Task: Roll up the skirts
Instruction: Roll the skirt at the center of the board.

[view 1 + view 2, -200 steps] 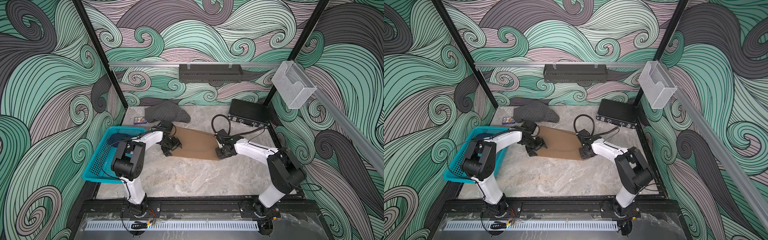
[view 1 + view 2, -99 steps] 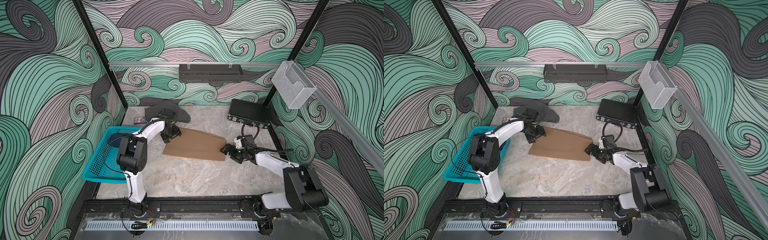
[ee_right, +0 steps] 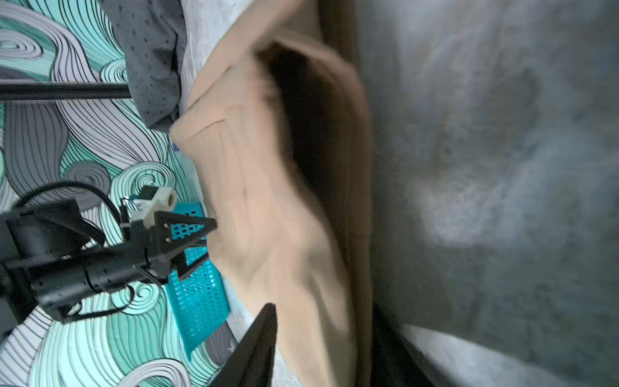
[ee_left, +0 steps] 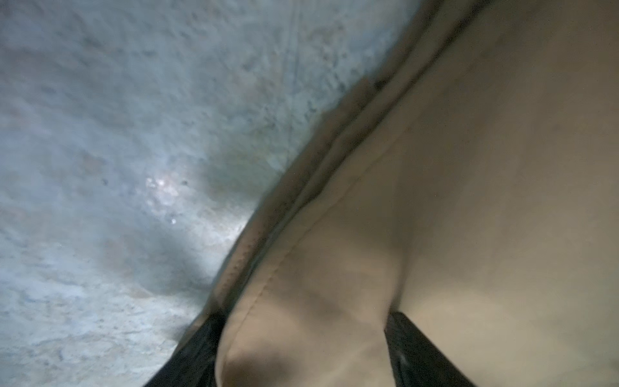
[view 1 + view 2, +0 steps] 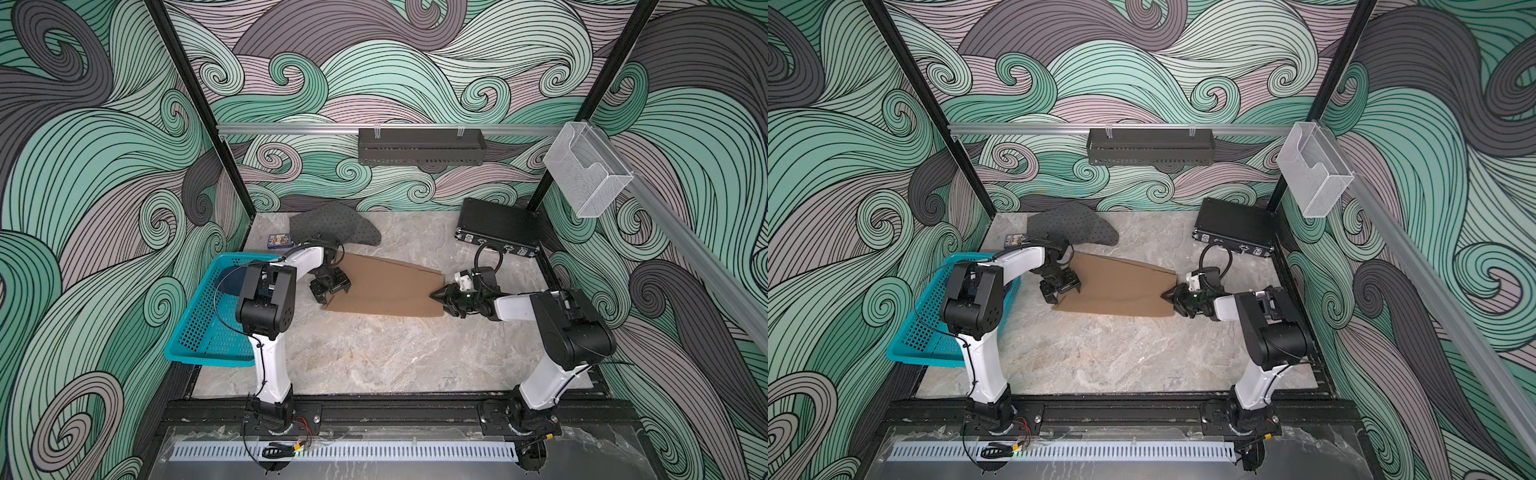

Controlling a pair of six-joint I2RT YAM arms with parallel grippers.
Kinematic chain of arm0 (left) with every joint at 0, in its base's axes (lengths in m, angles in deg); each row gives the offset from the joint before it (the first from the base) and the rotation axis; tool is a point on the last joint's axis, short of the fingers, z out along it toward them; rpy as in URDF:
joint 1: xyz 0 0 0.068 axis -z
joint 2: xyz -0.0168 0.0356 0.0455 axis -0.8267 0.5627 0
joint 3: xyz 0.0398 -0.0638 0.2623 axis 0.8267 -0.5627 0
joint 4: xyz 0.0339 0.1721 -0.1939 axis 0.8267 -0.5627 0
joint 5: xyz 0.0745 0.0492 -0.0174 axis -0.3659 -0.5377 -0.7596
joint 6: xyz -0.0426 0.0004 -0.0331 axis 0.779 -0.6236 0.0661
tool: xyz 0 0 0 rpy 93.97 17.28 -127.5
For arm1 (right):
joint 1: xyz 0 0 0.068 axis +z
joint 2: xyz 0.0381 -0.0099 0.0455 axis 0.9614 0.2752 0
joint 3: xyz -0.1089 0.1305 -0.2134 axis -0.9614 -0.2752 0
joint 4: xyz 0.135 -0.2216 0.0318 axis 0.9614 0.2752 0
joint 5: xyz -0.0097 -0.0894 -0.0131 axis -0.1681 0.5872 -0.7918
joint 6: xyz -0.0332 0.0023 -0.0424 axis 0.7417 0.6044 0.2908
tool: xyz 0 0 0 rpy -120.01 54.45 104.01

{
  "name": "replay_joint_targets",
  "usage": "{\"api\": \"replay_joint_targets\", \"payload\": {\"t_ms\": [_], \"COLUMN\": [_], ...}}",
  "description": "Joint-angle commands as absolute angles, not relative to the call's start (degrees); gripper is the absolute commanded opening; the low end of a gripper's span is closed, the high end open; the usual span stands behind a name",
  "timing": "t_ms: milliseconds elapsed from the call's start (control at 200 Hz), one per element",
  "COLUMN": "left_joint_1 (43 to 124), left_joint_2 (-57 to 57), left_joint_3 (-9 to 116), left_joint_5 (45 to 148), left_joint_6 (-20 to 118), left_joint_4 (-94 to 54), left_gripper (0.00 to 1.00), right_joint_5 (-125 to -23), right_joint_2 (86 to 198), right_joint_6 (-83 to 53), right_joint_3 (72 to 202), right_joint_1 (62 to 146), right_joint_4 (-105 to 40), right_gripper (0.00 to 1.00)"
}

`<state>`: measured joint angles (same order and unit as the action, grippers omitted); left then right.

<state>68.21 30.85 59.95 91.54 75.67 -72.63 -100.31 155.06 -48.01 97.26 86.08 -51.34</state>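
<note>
Though a small printed card (image 5: 279, 240) lies beside the dotted grey skirt (image 5: 332, 224) at the table's (image 5: 374, 353) far left, its print is too small to read, and the black case (image 5: 498, 228) at the far right shows only metal latches.

The tan skirt (image 5: 386, 286) lies spread flat at mid-table. The left gripper (image 5: 332, 291) stands over its left edge with jaws wide apart; in the left wrist view the hem bulges between the two black fingers (image 4: 422, 351) without being pinched. The right gripper (image 5: 436, 295) has its tips still apart, closing on the skirt's right edge, and the blurred right wrist view shows cloth rising in a fold between its fingers (image 3: 258, 338). A dark blue cloth (image 5: 228, 279) shows in the teal basket (image 5: 195, 328), mostly hidden by the left arm.

Half a second earlier the right gripper stood spread and just clear of that edge; now it is closing on it. The left gripper has slid from the skirt's far left corner nearer along the left edge.
</note>
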Motion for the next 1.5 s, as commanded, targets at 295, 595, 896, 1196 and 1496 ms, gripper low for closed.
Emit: {"api": "replay_joint_targets", "payload": {"t_ms": [295, 595, 896, 1196, 1496], "left_joint_1": [67.93, 69.04, 71.04, 74.3, 73.6], "left_joint_2": [28.67, 17.47, 19.26, 29.2, 30.92], "left_joint_3": [51.61, 46.35, 57.93, 66.32, 63.27], "left_joint_5": [90.52, 92.83, 102.18, 118.66, 121.53], "left_joint_6": [80.57, 87.84, 85.07, 82.77, 85.55], "left_joint_4": [-70.16, -63.73, -62.18, -56.3, -50.82], "left_gripper": [0.77, 0.78, 0.8, 0.82, 0.83], "right_joint_5": [-95.45, -59.64, -29.4, -27.24, -33.87], "right_joint_2": [154.5, 145.97, 146.77, 160.34, 168.64], "right_joint_6": [-43.56, -25.31, -20.03, -9.04, -2.72], "right_joint_3": [99.81, 112.62, 122.25, 128.87, 132.82], "right_joint_1": [86.95, 95.85, 108.13, 118.47, 123.57], "right_joint_4": [-42.71, -3.59, 11.67, 10.74, 7.83], "right_gripper": [0.0, 0.0, 0.0, 0.0, 0.0]}}
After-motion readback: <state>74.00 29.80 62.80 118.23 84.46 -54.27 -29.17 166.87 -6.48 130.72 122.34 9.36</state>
